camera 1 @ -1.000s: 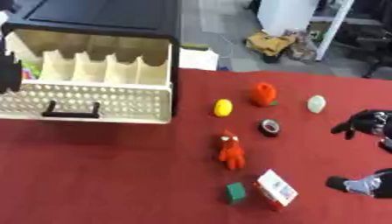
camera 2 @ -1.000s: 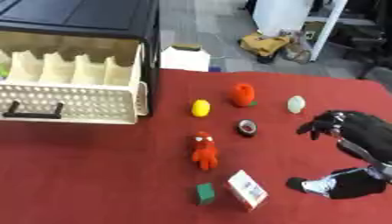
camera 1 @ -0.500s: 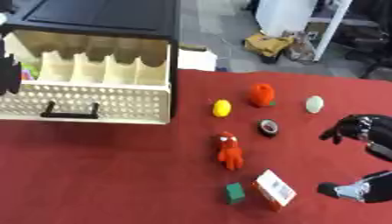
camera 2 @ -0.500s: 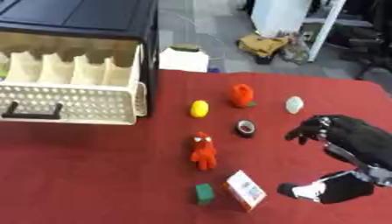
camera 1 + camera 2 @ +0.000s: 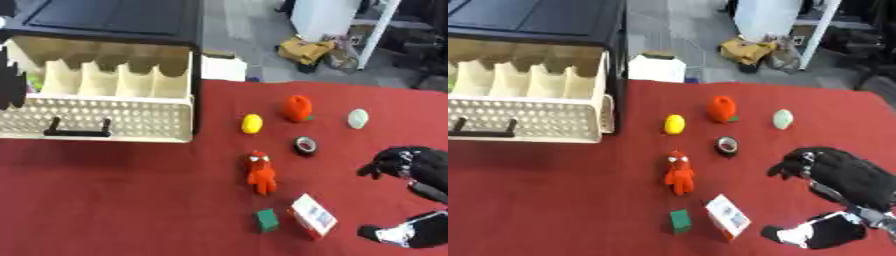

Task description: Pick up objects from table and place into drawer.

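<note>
Several small items lie on the red table [image 5: 122,200]: a yellow lemon-like piece [image 5: 252,123], an orange-red fruit shape [image 5: 297,107], a pale green egg shape [image 5: 358,118], a black tape roll [image 5: 305,145], a red plush figure [image 5: 260,172], a green cube [image 5: 267,220] and a white-and-orange box [image 5: 313,222]. The cream drawer [image 5: 96,117] stands pulled out at the left, its dividers showing. My right hand [image 5: 833,172] hovers open right of the tape roll, holding nothing; its thumb [image 5: 811,234] shows lower down. A dark shape at the left edge is my left hand [image 5: 10,82].
The drawer belongs to a black cabinet [image 5: 114,20] at the table's back left and has a black handle [image 5: 77,131]. A white box [image 5: 223,67] sits behind the table's far edge. Clutter and chair legs lie on the floor beyond.
My right hand has moved left and a little down, closer to the tape roll and the box. The objects on the table have stayed put.
</note>
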Tool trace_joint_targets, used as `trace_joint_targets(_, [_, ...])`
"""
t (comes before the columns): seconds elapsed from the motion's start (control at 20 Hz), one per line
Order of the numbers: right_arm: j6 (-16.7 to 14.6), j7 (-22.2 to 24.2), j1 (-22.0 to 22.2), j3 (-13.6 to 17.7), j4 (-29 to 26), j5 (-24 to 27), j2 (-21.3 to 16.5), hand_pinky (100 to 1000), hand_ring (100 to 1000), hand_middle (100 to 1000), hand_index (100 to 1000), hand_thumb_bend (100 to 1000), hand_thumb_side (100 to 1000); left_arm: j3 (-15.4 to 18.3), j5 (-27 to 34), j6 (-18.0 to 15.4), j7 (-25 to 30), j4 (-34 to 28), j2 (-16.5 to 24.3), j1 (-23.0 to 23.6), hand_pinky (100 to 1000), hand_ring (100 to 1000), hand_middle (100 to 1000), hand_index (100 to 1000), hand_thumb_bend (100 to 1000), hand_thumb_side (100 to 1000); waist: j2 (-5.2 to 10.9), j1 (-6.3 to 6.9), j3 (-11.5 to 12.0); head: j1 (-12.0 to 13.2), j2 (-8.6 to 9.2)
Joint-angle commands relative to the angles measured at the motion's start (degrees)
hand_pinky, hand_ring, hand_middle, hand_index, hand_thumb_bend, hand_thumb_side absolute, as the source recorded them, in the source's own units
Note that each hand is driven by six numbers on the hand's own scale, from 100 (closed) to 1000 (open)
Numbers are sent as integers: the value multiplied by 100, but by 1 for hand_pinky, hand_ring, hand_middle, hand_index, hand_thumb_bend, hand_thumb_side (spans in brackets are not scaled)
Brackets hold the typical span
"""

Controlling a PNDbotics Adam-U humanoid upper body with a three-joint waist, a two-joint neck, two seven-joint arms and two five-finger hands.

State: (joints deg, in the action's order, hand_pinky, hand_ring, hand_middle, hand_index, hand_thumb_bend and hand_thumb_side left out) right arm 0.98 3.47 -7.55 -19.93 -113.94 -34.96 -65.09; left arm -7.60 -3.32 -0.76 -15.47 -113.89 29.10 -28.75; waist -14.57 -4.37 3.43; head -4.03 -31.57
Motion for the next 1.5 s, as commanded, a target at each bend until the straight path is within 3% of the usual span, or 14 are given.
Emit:
trace_joint_targets(0.05, [-45, -26, -12, -9, -65, -94, -88, 767, 785, 586, 800, 585, 759, 21, 2, 4, 16, -70, 39, -39, 136, 100, 100, 819, 112, 1000, 74, 28, -23, 45, 68])
trace_joint_targets(0.55, [69, -11, -117, -223, -65, -56, 160, 759, 783, 570, 802, 615, 747, 38, -6, 23, 20, -70, -17, 8, 138, 100, 100, 817, 112, 1000, 37, 66, -125, 160, -22])
trace_joint_targets(0.85, [212, 39, -254, -277, -65, 37, 314, 754, 782, 554, 802, 633, 755, 45, -17, 40, 30, -70, -52, 41, 137, 100, 100, 815, 113, 1000, 15, 74, -172, 193, 22])
trace_joint_targets(1.1, [386, 55, -569, -330, -65, 229, 445, 755, 787, 547, 808, 647, 758, 65, -27, 58, 29, -70, -71, 90, 136, 100, 100, 813, 115, 1000, 23, 68, -227, 199, 49])
trace_joint_targets(1.5, [752, 464, -1178, -503, -65, 566, 849, 740, 790, 536, 812, 665, 732, 110, -32, 104, 3, -70, -97, 176, 135, 100, 100, 812, 117, 1000, 53, 37, -381, 253, 28])
